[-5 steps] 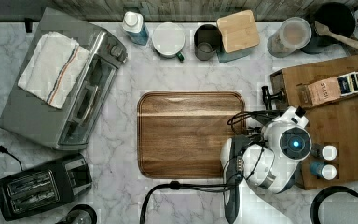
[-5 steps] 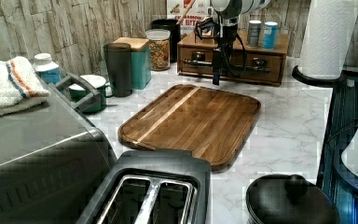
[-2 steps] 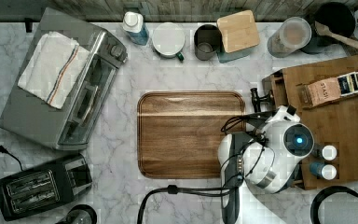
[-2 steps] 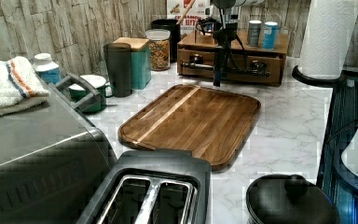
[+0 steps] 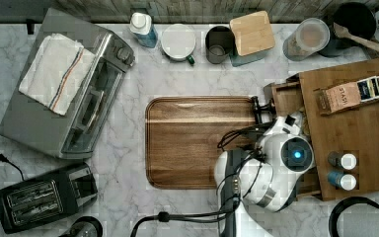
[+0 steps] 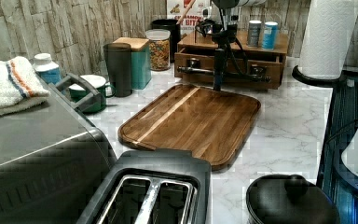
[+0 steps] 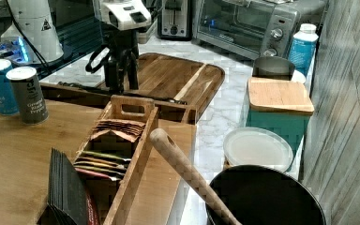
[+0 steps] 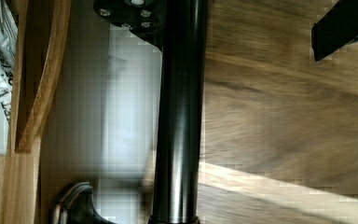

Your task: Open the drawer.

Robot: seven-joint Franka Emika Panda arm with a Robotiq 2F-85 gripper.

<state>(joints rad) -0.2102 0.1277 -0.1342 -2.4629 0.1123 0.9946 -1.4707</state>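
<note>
Gripping the drawer [image 6: 228, 65] handle, end effector [image 6: 218, 70] above wooden tray [image 6: 191, 121].

The medium-brown wooden drawer [image 6: 228, 70] with a long black bar handle [image 6: 223, 73] sits partly pulled out, upper centre of the left view.

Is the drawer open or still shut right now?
Partly open. In the top view the drawer juts out from under the cabinet top, its handle over the tray edge.
</note>
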